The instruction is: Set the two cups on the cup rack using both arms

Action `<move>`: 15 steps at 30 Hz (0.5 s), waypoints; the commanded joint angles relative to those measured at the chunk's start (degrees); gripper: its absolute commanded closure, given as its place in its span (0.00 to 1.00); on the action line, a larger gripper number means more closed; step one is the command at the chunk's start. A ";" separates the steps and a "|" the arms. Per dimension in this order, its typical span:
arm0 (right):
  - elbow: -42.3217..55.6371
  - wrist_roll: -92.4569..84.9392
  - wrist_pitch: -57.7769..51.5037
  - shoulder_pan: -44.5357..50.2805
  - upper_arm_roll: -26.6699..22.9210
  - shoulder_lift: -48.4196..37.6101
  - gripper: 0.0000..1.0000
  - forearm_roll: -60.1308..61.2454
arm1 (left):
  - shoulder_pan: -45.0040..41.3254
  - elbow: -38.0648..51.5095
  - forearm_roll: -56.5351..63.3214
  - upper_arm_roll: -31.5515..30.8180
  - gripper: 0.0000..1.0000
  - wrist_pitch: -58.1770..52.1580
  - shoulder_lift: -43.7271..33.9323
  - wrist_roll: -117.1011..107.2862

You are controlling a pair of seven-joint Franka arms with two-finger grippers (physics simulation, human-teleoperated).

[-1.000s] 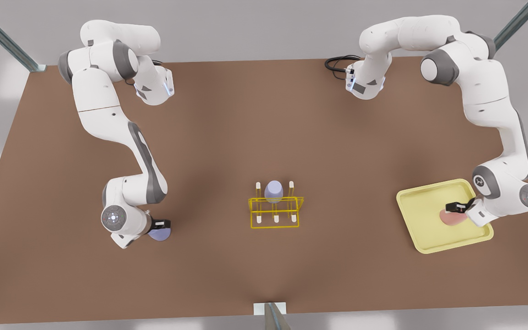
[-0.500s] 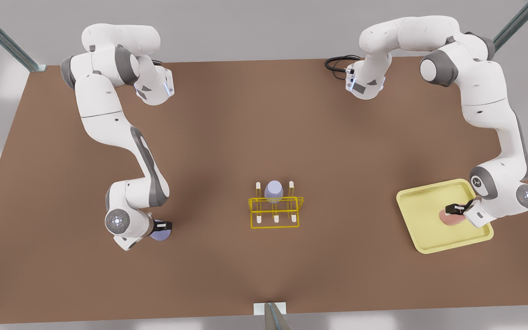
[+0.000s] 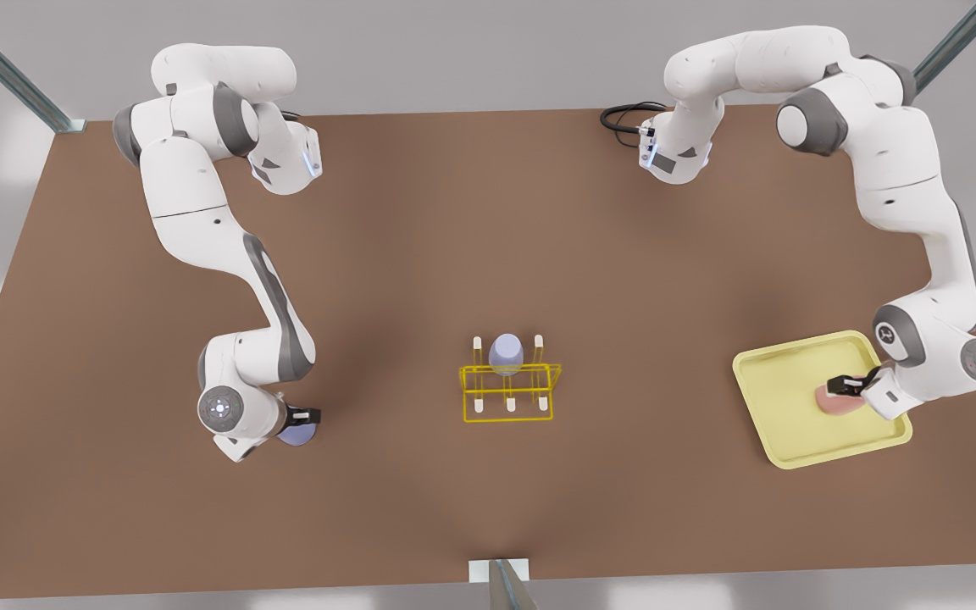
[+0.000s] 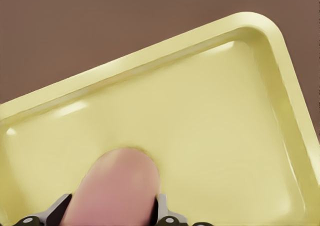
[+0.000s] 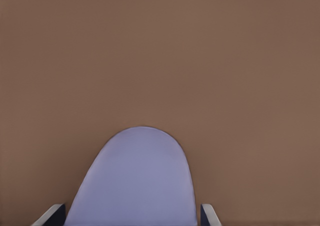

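Brown table [image 3: 488, 220] matte, bare around the right gripper [image 3: 303, 416], which clasped a lavender cup [image 5: 135, 181]. Left gripper [image 3: 845, 385] gripped the pink cup [image 4: 114, 188] over the pale yellow tray [image 4: 210, 80]. Between both grippers: yellow rack [image 3: 509, 385] bearing another lavender cup [image 3: 506, 353]. Beyond, grey wall [image 3: 471, 51].

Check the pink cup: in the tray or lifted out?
In the tray. The pink cup lies within the tray's rim, the left end effector astride it; contact with the floor cannot be told.
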 commanded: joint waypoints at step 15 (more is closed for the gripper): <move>-0.24 -0.32 -0.11 -0.26 0.09 -0.07 0.00 0.09 | -23.54 3.72 0.30 0.71 0.19 -20.40 -11.59 -28.46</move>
